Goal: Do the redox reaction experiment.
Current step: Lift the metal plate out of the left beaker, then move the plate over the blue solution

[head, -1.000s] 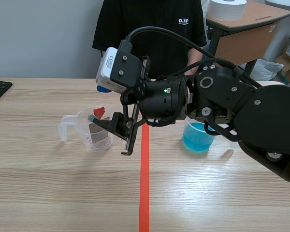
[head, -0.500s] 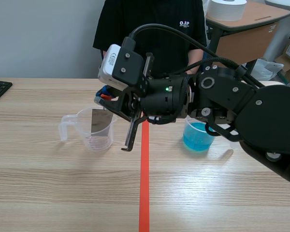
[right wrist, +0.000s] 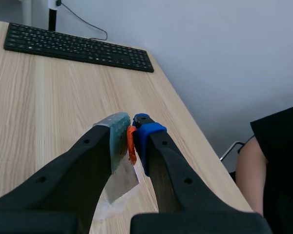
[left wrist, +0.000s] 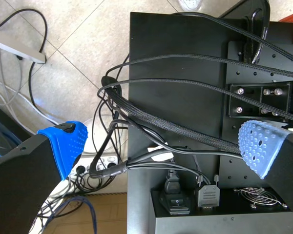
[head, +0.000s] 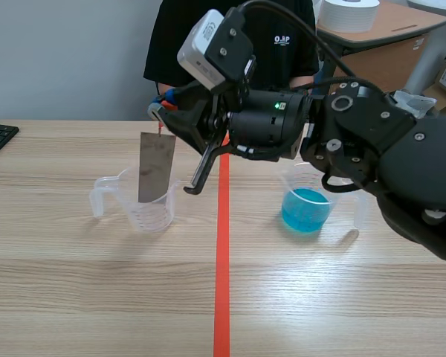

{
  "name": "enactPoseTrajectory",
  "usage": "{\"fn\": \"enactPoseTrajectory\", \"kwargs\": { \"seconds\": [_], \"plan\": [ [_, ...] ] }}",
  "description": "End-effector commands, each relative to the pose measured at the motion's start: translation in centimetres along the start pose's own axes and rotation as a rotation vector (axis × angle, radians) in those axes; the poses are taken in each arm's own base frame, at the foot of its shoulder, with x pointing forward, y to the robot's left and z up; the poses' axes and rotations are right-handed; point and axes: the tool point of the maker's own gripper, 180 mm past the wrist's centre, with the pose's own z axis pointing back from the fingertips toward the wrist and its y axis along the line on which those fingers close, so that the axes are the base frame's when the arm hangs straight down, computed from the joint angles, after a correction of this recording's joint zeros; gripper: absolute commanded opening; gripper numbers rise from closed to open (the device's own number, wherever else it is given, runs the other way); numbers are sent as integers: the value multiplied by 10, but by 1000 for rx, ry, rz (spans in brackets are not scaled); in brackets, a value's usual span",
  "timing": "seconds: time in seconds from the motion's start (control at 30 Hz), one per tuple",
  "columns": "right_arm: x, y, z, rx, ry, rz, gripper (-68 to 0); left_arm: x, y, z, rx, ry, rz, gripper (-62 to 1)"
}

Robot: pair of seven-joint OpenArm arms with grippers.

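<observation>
Grip: right tool [head: 162, 110] clamped on orange-red tab [right wrist: 131, 145] so thin grey metal strip [head: 156, 167] hangs plumb, lower end just within clear plastic jug [head: 134, 212]. Judged bound for clear cup of blue solution [head: 306, 209]. Left tool [left wrist: 161, 144] wide apart, empty.

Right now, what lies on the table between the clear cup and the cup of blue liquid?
Scene view: only the orange-red tape line runs between the clear cup and the blue-liquid cup. The right gripper, holding the metal sheet, hangs above.
</observation>
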Motion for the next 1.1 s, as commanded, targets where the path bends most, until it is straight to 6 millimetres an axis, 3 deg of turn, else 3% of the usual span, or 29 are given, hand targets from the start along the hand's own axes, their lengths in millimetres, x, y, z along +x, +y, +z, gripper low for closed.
{"fn": "enactPoseTrajectory", "kwargs": {
  "seconds": [0.0,0.23,0.47,0.6,0.87,1.07],
  "plan": [
    [26,-13,0,-9,-58,27,-658,4,1,1,-3,-17,-5,14],
    [53,-30,8,-23,-60,13,-658,3,0,1,-7,-10,-26,13],
    [77,-43,21,-19,-29,9,-658,3,0,1,-7,-7,-26,-283],
    [81,-54,31,-40,20,-13,-658,3,0,1,-7,-7,-26,-408],
    [91,-80,62,-109,83,-45,-658,3,0,1,-7,-8,-26,-561],
    [91,-95,91,-140,148,-21,-658,3,0,1,-7,-8,-26,-562]
  ]
}}
